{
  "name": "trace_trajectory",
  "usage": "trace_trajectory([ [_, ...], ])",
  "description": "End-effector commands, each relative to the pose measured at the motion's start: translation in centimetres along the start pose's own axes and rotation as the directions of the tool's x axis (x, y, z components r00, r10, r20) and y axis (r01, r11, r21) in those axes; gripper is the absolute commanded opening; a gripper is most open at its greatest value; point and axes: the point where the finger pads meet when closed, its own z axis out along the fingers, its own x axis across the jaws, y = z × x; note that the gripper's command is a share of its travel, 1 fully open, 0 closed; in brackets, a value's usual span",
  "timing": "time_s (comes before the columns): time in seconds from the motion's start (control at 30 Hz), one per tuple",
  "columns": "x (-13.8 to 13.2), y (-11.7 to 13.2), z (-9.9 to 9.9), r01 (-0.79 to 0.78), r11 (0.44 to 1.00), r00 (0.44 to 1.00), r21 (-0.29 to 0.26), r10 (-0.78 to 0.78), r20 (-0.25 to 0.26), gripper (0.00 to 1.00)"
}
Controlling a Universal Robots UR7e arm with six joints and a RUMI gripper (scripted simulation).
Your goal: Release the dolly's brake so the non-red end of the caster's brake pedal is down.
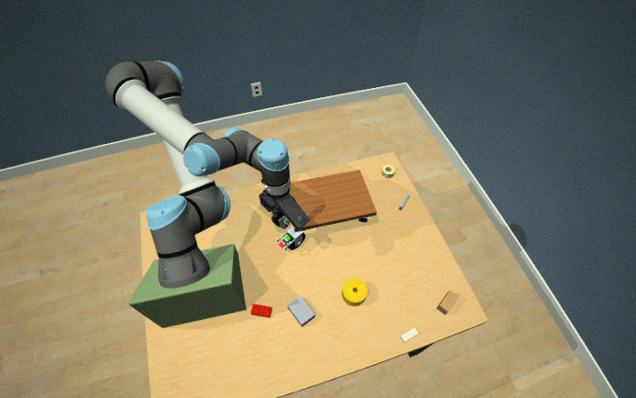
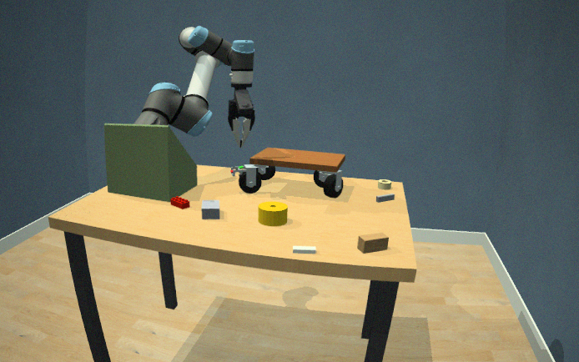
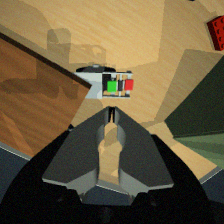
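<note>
Dolly (image 2: 299, 158) stands mid-surface on its wheels; far casters mostly hidden under deck. Brake pedal (image 3: 118, 85) sticks out at its left corner, green end + red end, tilt hard to judge. Gripper (image 2: 240, 143) hangs above pedal, jaws together, nothing held, air gap below.

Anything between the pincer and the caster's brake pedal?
Nothing visible. The shut, empty pincer hangs above the green-and-red brake pedal at the wooden dolly's corner, with open air between them.
</note>
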Motion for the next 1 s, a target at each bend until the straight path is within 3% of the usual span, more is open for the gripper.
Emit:
trace_trajectory([
  [0.0,0.0,0.0,0.3,-0.001,1.0,1.0,0.001,0.001,0.0,0.0],
  [0.97,-0.2,-0.1,5.3,-0.001,1.0,1.0,0.001,0.001,0.0,0.0],
])
